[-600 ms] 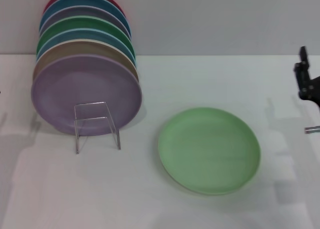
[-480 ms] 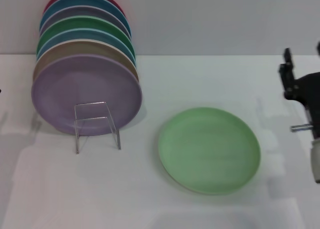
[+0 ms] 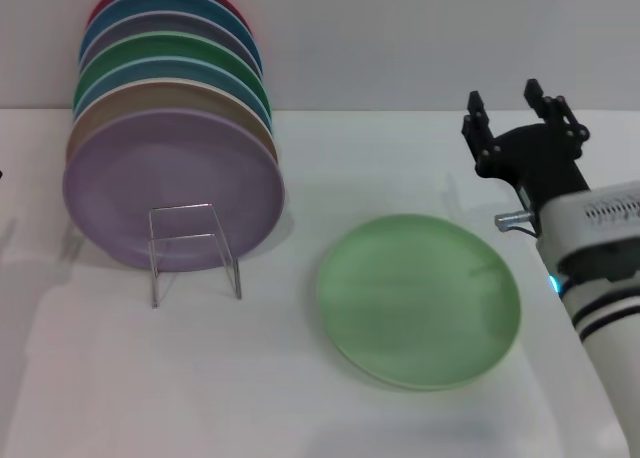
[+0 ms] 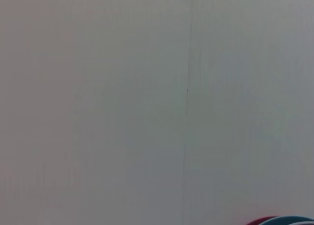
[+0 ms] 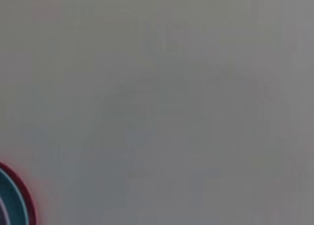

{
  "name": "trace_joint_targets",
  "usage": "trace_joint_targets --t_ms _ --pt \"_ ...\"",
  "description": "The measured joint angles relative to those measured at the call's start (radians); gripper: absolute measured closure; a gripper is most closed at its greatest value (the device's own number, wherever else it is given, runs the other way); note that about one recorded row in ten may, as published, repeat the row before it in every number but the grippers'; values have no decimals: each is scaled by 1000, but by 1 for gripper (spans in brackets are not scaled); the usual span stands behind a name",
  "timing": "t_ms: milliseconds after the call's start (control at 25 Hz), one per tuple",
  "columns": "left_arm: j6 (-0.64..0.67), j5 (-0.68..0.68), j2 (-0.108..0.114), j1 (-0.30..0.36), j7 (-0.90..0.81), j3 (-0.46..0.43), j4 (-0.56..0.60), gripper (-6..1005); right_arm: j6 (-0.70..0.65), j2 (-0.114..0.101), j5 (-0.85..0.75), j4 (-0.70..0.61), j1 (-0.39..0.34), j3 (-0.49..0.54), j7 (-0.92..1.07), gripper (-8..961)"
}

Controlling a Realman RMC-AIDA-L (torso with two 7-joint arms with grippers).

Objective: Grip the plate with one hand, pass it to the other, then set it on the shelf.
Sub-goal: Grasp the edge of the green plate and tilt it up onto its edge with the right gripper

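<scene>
The pale lime-green plate (image 3: 418,299) lies flat on the white table, right of the middle. My right gripper (image 3: 505,103) is open and empty, its black fingers pointing up and away, above the table just beyond the plate's far right rim. The metal wire shelf (image 3: 193,248) stands left of the plate with a row of plates leaning in it. My left gripper is out of view. The left wrist view shows only the pale wall and a sliver of plate rims (image 4: 282,220).
Several coloured plates stand in the rack, a lilac plate (image 3: 172,190) at the front and a darker green plate (image 3: 170,50) farther back. The right wrist view shows the wall and a red and teal plate edge (image 5: 14,200). A grey wall backs the table.
My right arm has swung in from the right edge toward the plate, and more of its wrist and forearm now shows. The plate and rack have not moved.
</scene>
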Motion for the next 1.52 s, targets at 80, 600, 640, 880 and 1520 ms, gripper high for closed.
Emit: trace_joint_targets --t_ms 80,600,640,880,1520 --pt "0 0 0 0 0 0 1 227 29 -1 0 22 -9 16 -15 333" --pt "-8 0 -4 -5 -2 0 7 228 945 10 -2 460 -192 527 -306 332" --pt "-8 0 -4 -5 -2 0 7 228 1030 13 -2 479 -195 584 -306 332" --pt "-8 0 -6 -11 -2 0 4 228 1494 12 -56 507 -145 893 -226 333" --pt "8 -9 -5 -28 -2 -1 1 229 2280 -8 -434 517 108 1304 148 333"
